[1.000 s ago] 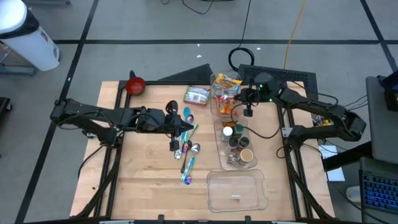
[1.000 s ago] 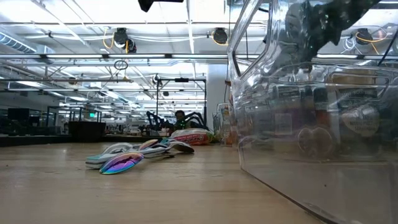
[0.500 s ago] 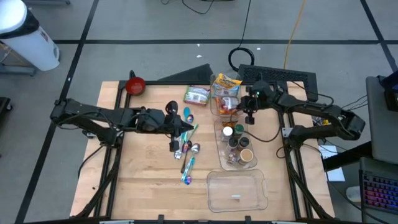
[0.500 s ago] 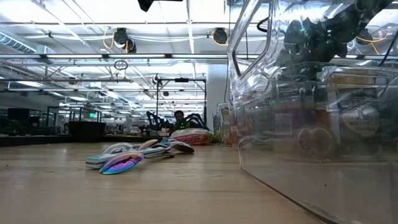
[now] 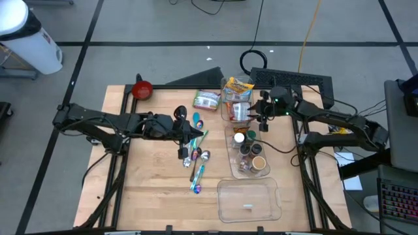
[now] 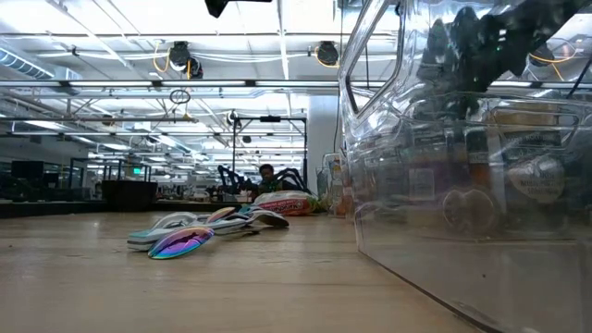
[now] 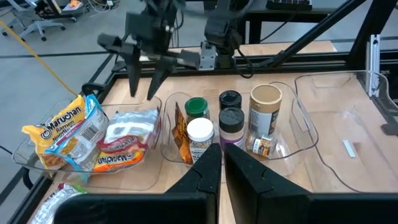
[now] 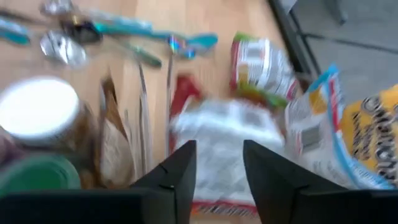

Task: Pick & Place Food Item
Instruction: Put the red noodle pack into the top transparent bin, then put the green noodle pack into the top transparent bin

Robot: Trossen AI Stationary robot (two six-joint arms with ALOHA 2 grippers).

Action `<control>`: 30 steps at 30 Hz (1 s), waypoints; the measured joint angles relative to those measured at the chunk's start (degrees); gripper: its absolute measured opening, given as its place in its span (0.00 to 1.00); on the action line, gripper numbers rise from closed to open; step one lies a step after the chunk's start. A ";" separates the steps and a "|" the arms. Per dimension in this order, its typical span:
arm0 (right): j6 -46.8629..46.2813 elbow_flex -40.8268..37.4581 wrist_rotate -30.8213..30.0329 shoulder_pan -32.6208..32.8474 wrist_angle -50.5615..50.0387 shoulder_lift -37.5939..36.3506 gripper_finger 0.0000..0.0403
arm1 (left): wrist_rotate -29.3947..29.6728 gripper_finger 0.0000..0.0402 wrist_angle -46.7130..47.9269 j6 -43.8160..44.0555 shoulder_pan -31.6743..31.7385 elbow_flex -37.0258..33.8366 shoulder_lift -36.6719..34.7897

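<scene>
My right fingers hang just above the clear food tray at the far end of the worktop, spread apart with nothing between them; from my right wrist the two dark fingers frame a white snack bag lying in that tray directly under them. In the left wrist view the same gripper shows with its tips parted over the tray's edge, clear of the packets. The white snack bag lies in the tray against a yellow noodle packet, and from above the noodle packet sits at the tray's far side. Another packet lies on the wood just beside the tray, on the side away from my right arm. Next to the food tray, nearer the front, a second clear tray holds jars and bottles, and an empty-looking clear bin stands beyond that. My left fingers are pressed together, holding nothing, held well above the spoons scattered near the worktop's middle. A red bowl sits at the far corner, well apart from the food tray.
</scene>
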State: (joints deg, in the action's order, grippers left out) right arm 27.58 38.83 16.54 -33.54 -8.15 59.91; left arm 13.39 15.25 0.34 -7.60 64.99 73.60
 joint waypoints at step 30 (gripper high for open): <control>-13.45 0.02 -8.99 9.80 10.39 -5.88 0.12 | 26.10 0.06 -2.72 5.90 8.71 -0.07 12.41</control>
State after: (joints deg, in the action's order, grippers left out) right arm 14.13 38.85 7.55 -23.73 2.24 54.03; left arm 39.48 12.52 6.24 1.11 64.93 86.02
